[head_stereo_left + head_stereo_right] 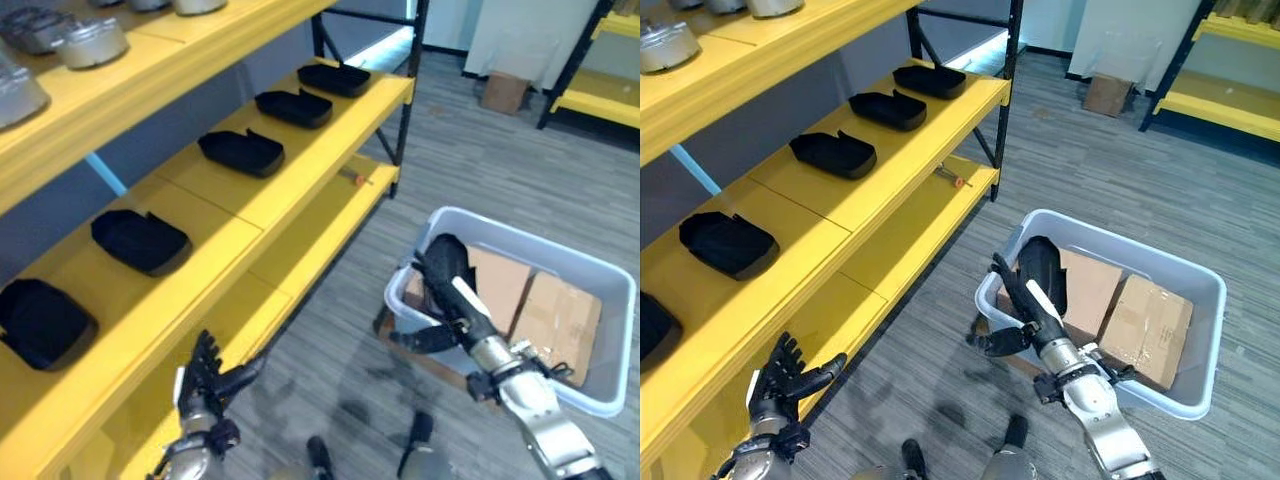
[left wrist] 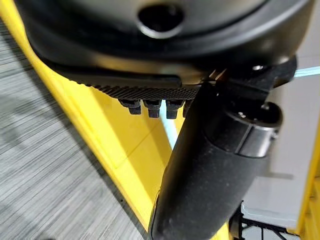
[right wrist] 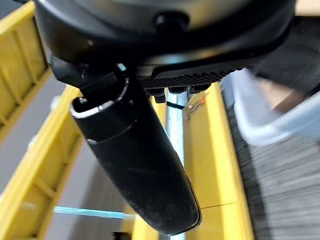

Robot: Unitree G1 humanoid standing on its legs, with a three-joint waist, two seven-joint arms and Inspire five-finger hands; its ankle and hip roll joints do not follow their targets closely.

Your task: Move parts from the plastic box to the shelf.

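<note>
We see the right hand (image 1: 1040,285) open beside a black part (image 1: 1042,268) at the plastic box (image 1: 1200,375) rim; the left hand (image 1: 208,385), fingers spread and holding nothing, is by the yellow shelf (image 1: 300,165) edge, whose upright post (image 3: 175,122) the right wrist view adds.

Shelf (image 1: 300,170) left; plastic box (image 1: 600,290) right, on floor (image 1: 480,160).

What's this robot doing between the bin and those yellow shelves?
It is moving black parts from the yellow shelf into the grey plastic box. Its right hand is at the box's near rim with a black part against it. Its left hand hangs open by the shelf's edge. Several black parts still sit on the shelf.
</note>
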